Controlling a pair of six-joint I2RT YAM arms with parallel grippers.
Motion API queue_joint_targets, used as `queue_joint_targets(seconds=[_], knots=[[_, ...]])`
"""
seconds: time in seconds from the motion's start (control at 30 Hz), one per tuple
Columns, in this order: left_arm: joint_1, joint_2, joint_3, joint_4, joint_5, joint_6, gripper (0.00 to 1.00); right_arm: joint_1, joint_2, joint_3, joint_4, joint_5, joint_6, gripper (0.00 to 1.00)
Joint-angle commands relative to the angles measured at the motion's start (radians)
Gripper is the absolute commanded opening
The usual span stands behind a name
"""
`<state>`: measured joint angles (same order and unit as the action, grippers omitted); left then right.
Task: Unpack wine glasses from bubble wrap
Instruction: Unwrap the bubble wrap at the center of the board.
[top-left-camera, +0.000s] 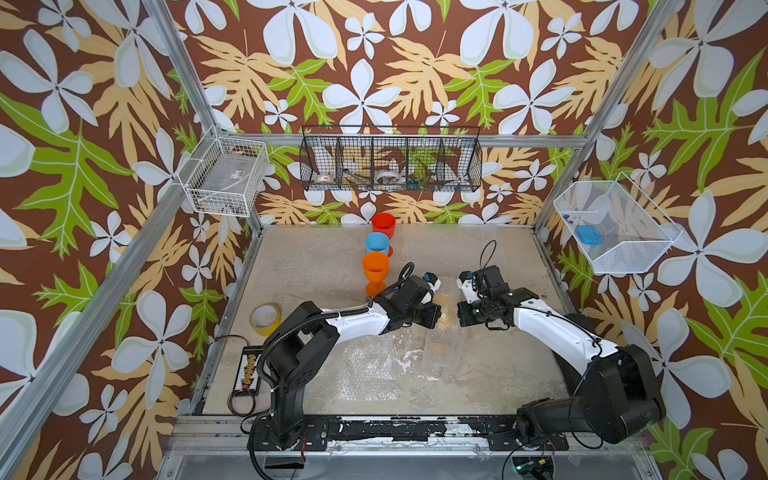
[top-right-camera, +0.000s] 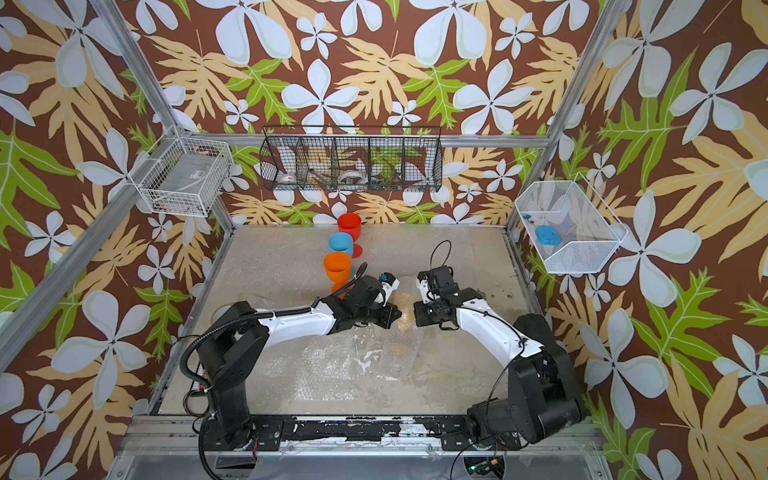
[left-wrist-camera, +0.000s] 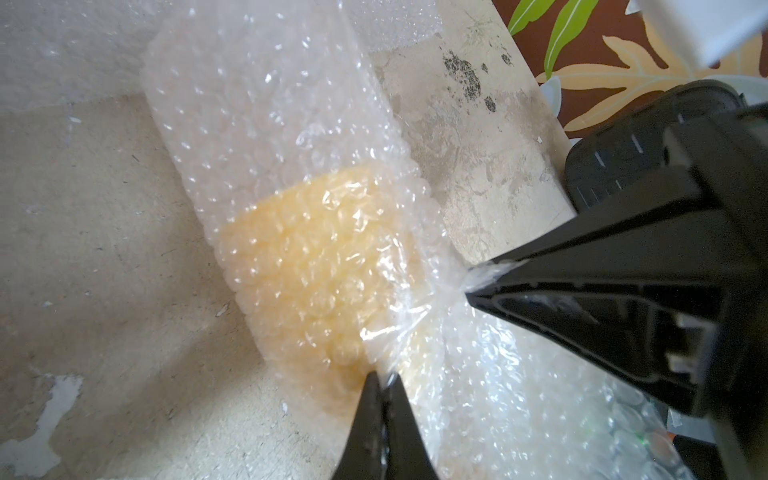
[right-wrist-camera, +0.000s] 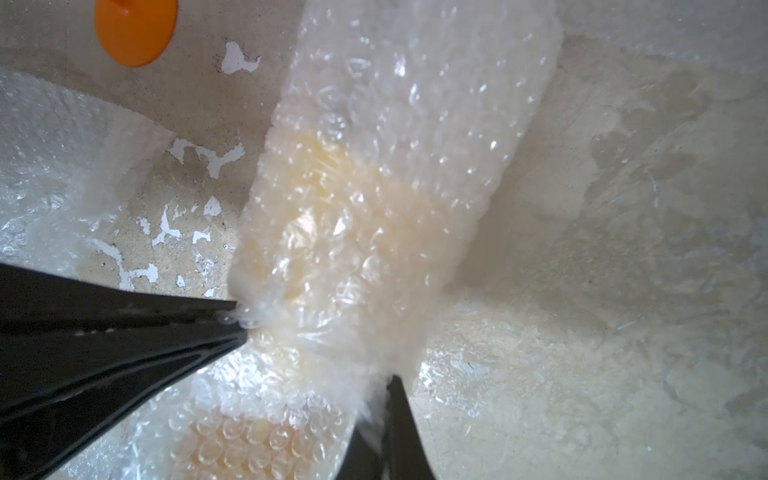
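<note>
Around the middle of the bench (top-left-camera: 519, 374), a bubble wrap tube (left-wrist-camera: 266, 124), lengthwise from front to back, between the 2 arms. Inside it, pale through the dimples, the yellow goblet (left-wrist-camera: 307, 257). Left gripper (left-wrist-camera: 384, 380) pinched tight on a fold of the tube's outer layer, fingers closed with only film between them. Right gripper (right-wrist-camera: 387, 384) likewise clamped on a fold on the opposite side of the same tube, tips facing the left one's across the wrap. Tube resting on the surface or lifted off it: impossible to tell. Upright in a line of 3 from the back edge toward the centre: red goblet (top-left-camera: 383, 224), light blue goblet (top-left-camera: 377, 243), orange goblet (top-left-camera: 375, 268), all bare, the orange foot just beside the left arm. Flat bubble wrap sheets (top-left-camera: 361, 365) spread toward the front edge. Near the left edge, a yellowish tape roll (top-left-camera: 266, 318), well apart from the tube
</note>
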<state>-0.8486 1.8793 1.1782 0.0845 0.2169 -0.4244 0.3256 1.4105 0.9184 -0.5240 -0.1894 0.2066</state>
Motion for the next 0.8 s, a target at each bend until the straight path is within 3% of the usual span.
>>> queue_joint_targets(seconds=[0.0, 0.47, 0.77], knots=[[0.003, -0.011, -0.004, -0.030, -0.017, -0.001, 0.00, 0.000, 0.004, 0.012, 0.001, 0.034, 0.006, 0.04], [0.007, -0.043, -0.041, -0.005, -0.008, -0.008, 0.00, -0.008, -0.016, 0.007, -0.010, 0.070, 0.009, 0.04], [0.007, -0.066, -0.094, 0.068, 0.042, -0.041, 0.00, -0.128, -0.129, -0.060, -0.001, 0.041, 0.062, 0.04]])
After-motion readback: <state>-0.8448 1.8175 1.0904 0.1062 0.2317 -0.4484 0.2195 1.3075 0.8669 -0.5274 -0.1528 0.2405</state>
